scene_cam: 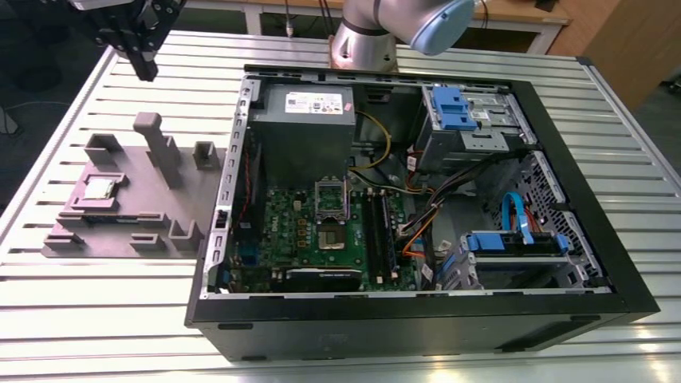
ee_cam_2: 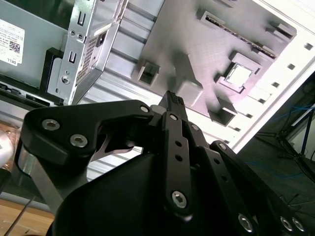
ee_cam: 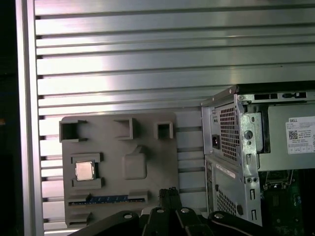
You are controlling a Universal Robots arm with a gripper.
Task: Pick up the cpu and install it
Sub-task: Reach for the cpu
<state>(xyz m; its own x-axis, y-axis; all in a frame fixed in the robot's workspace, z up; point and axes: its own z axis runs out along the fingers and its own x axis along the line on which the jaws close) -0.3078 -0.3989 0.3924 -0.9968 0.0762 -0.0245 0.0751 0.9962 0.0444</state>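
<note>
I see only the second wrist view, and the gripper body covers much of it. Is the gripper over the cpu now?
Observer: No. In the exterior view the gripper hangs high over the table near the tray, touching nothing; the cpu lies in a tray recess.
Operator: And the place where it must go, is it free?
Observer: In the exterior view the socket on the motherboard looks empty, its metal frame next to it.

Gripper [ee_cam_2: 172,99] hogs the foreground, fingertips pinched together mid-frame, hanging above the grey tray [ee_cam_2: 206,39] (cpu [ee_cam_2: 239,74] sits flat in its square pocket, well apart).
</note>
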